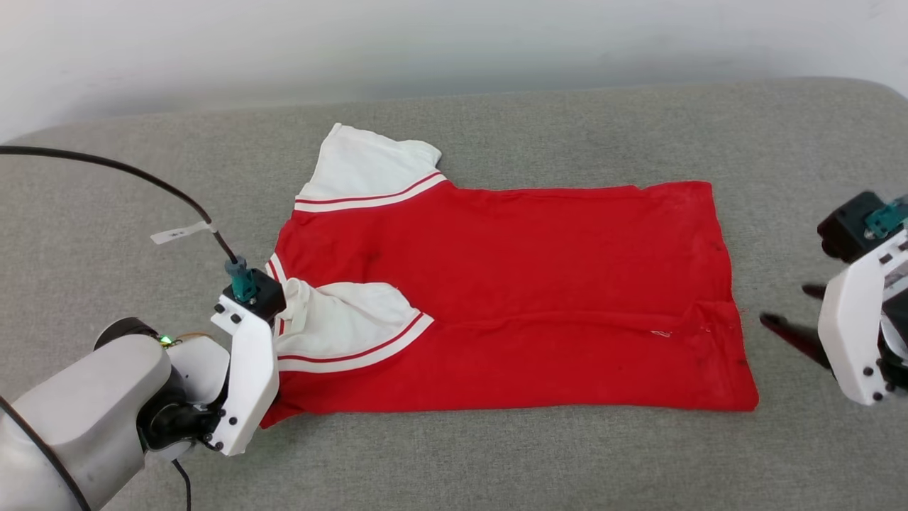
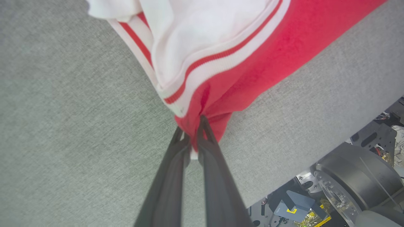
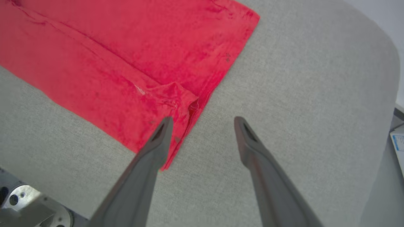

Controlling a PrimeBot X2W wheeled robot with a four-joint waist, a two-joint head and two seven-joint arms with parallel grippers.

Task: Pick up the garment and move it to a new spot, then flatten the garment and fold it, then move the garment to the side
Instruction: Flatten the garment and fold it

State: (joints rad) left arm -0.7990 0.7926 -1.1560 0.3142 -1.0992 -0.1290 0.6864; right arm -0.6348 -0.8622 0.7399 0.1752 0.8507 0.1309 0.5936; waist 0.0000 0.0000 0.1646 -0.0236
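We take this for a robotics lab or test room rather than a home. The desk (image 1: 496, 461) is a slab wrapped in plain grey cloth with rounded corners, set against a blank white wall (image 1: 454, 42) along the top of the head view. A black cable (image 1: 128, 172) with a paper tag (image 1: 181, 232) loops in at the upper left. At the lower right of the left wrist view we see exposed machine housing (image 2: 356, 176), loose wiring (image 2: 380, 151) and a yellow label (image 2: 292, 210) beyond the desk edge.
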